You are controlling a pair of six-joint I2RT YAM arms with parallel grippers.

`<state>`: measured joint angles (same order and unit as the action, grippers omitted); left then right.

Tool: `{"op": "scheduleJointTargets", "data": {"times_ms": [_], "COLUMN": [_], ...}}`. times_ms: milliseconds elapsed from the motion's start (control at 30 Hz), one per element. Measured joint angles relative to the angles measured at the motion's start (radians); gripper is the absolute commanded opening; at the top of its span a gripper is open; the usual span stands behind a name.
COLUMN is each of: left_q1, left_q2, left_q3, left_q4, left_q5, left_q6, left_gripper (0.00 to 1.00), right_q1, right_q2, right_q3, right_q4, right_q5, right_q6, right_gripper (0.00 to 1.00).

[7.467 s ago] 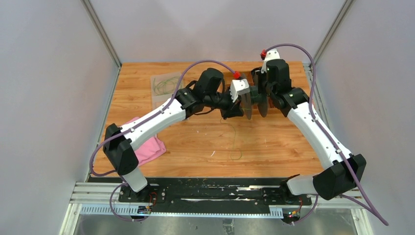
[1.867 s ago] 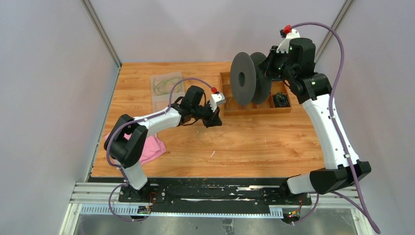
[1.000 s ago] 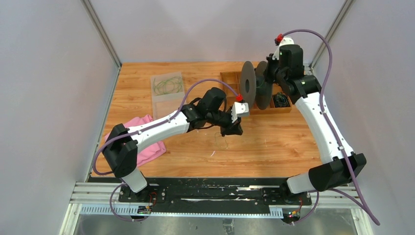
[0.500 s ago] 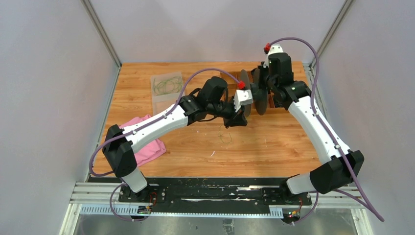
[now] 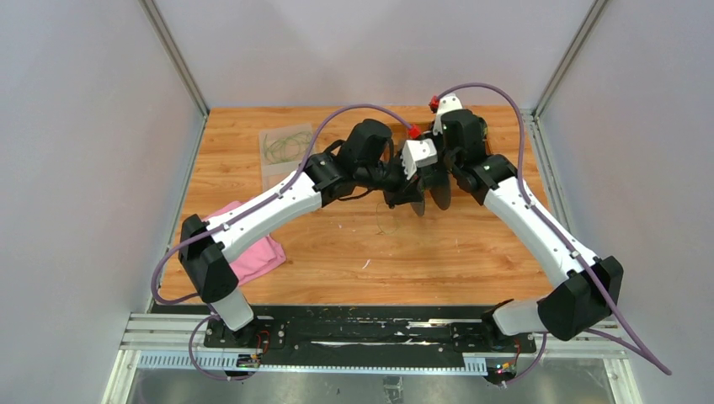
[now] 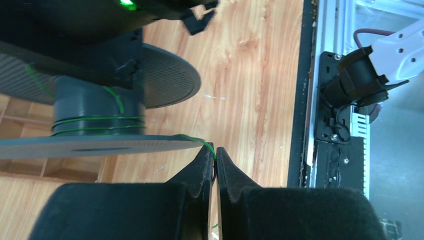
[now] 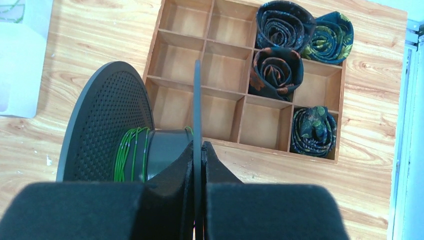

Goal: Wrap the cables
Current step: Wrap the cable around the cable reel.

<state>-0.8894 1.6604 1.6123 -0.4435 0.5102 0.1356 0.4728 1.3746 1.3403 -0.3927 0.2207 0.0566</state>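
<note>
A black spool [image 5: 429,187] hangs over the middle of the table, with my right gripper [image 7: 198,145] shut on the edge of one thin flange [image 7: 197,90]. Several turns of thin green cable [image 7: 131,152] lie around the grey hub [image 6: 95,107]. My left gripper [image 6: 215,150] is shut on the cable [image 6: 192,138] right at the rim of the nearer flange [image 6: 100,146]. From the fingertips the strand runs over that rim to the hub. In the top view the two grippers meet at the spool, and a loose bit of cable [image 5: 389,222] trails on the wood below.
A wooden divided tray [image 7: 220,42] holding rolled dark ties [image 7: 282,25] sits at the back, just right of the middle, behind the spool. A clear plastic bag with more green cable [image 5: 286,146] lies far left. A pink cloth [image 5: 257,254] lies near the left arm.
The right arm has lowered the spool and carried it left, toward the table's middle. The left gripper has moved farther back and right with the cable, up against the spool.
</note>
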Motion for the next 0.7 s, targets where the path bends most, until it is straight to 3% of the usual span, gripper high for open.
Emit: {"op": "scheduleJointTargets", "data": {"times_ms": [700], "left_q1": [0.135], "left_q2": [0.018], "left_q3": [0.026], "left_q4": [0.002], "left_q5": [0.01], "left_q6": [-0.08], "left_gripper": [0.07], "right_q1": [0.008], "right_q2": [-0.078], "right_q3": [-0.173], "right_q4": [0.108], "right_q5": [-0.145], "right_q6": [-0.09], "right_gripper": [0.01]}}
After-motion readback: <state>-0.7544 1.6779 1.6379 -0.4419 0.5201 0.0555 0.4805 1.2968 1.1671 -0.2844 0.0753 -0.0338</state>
